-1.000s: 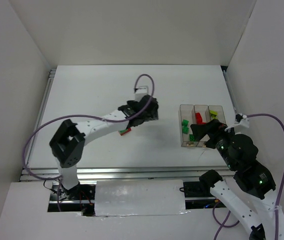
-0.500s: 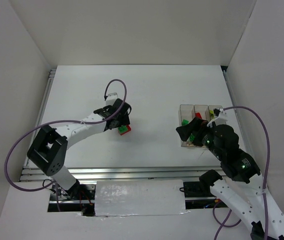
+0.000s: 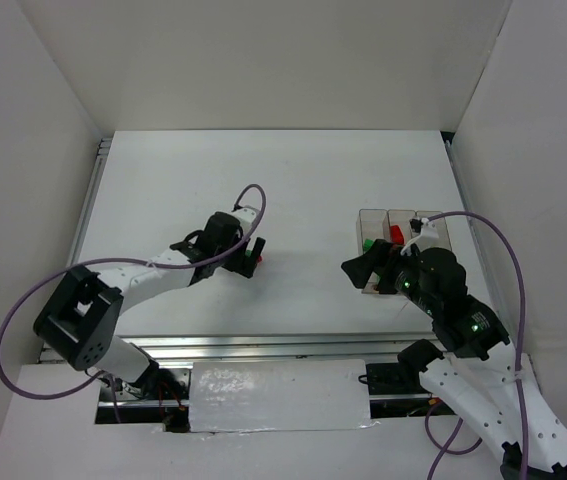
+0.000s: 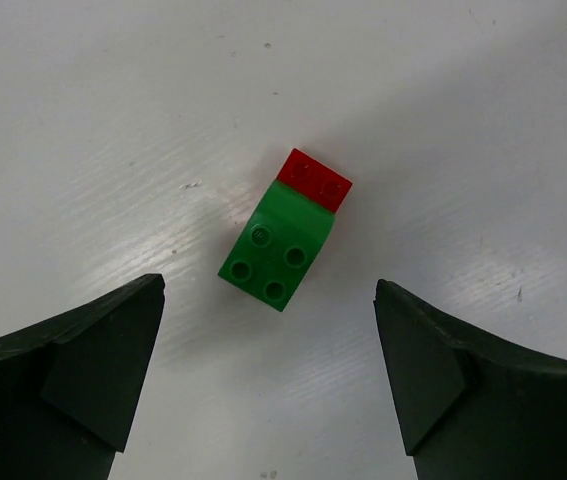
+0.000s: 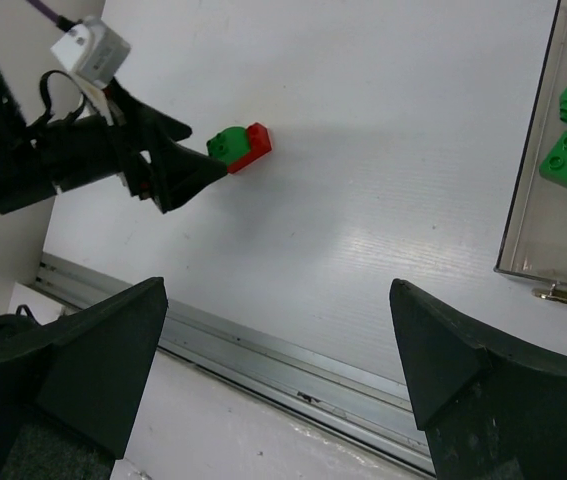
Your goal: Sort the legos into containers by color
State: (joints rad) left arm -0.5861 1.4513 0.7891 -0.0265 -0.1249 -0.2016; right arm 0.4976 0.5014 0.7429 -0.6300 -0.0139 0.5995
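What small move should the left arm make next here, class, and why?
Probably lower the left gripper straight down and close on the green brick. Its jaws stand open above the table. The wrist view frames the green brick between them, with the red brick touching its far end. Neither is in a container yet.

A white worktop (image 3: 303, 180) fills the middle of the top view, boxed in by plain white walls (image 3: 263, 60) at nine, twelve and three o'clock. Ribbed metal rails (image 3: 263, 345) edge it at six and nine o'clock. A white taped-down sheet (image 3: 278, 395) lies beyond the six o'clock rail.
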